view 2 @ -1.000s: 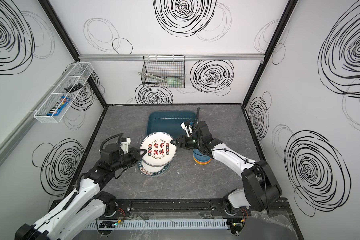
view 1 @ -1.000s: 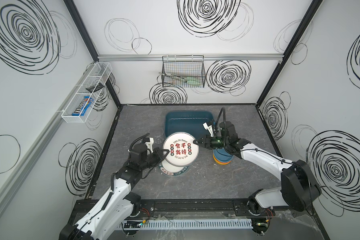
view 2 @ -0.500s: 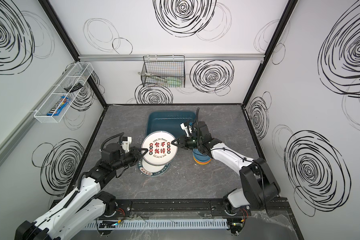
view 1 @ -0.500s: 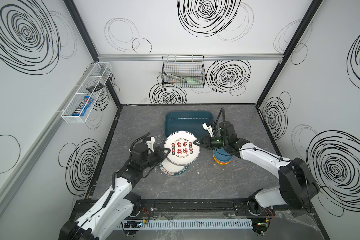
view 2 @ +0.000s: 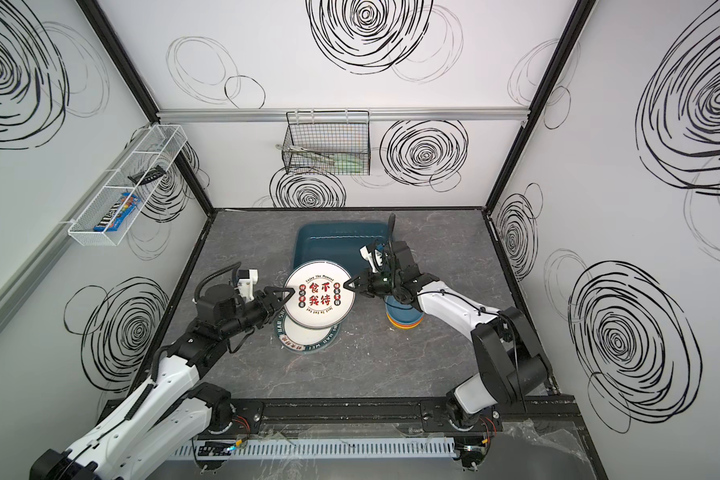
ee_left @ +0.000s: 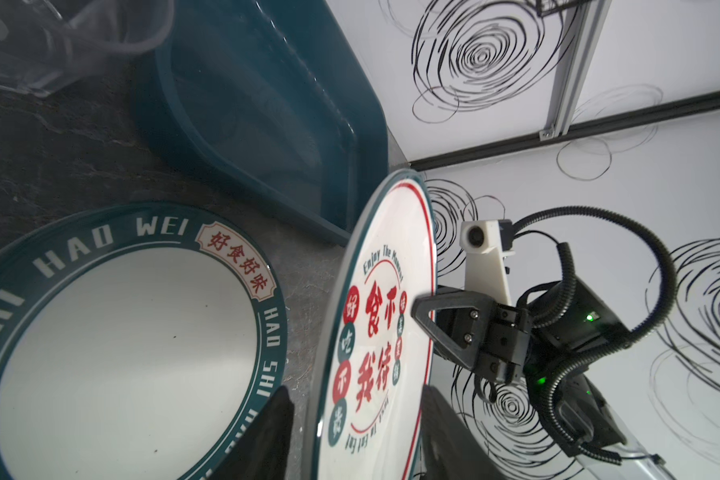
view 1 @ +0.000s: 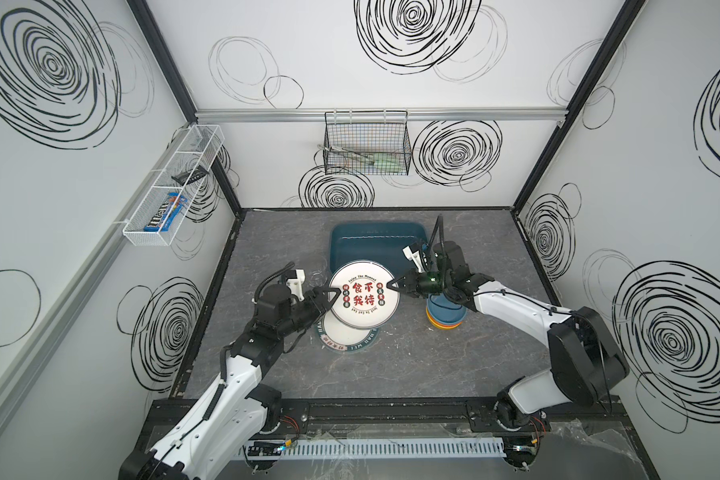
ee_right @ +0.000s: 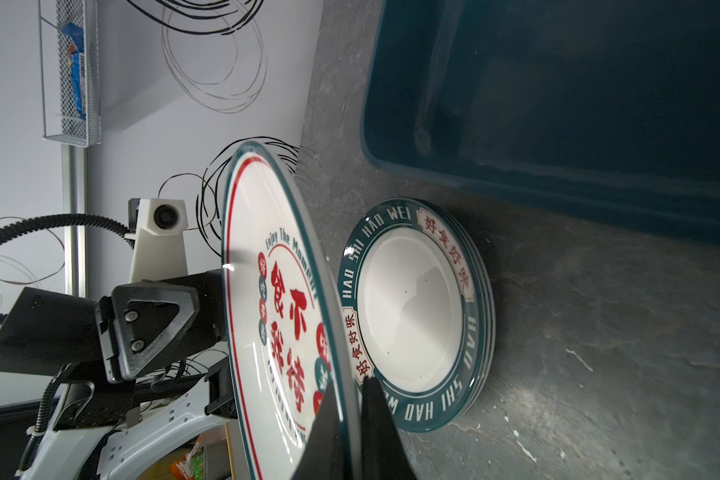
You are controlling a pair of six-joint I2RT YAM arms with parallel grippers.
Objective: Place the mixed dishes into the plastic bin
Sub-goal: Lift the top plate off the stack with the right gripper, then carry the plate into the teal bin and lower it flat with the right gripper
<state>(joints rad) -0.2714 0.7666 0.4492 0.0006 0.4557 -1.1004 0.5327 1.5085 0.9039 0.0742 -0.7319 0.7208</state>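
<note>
Right gripper (view 1: 387, 285) clamped on character plate (view 1: 364, 316)'s right rim, mid-frame; left gripper (view 1: 330, 296) jaws spread astride its left rim, gripping nothing.

Left arm (view 1: 238, 382) at seven o'clock, right arm (view 1: 516, 307) at four: white shells, black joints; ribbed black cables (ee_left: 599, 212); white camera mounts (ee_left: 485, 249); black triangular fingers (ee_left: 454, 297), two silver screws

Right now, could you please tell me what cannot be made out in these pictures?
- Bowl stack: both top views, right arm covers the back part; count unclear.
- Clear cups: left wrist view, blurred, cut off by the edge.
- Wire basket contents: both top views, too small.
</note>
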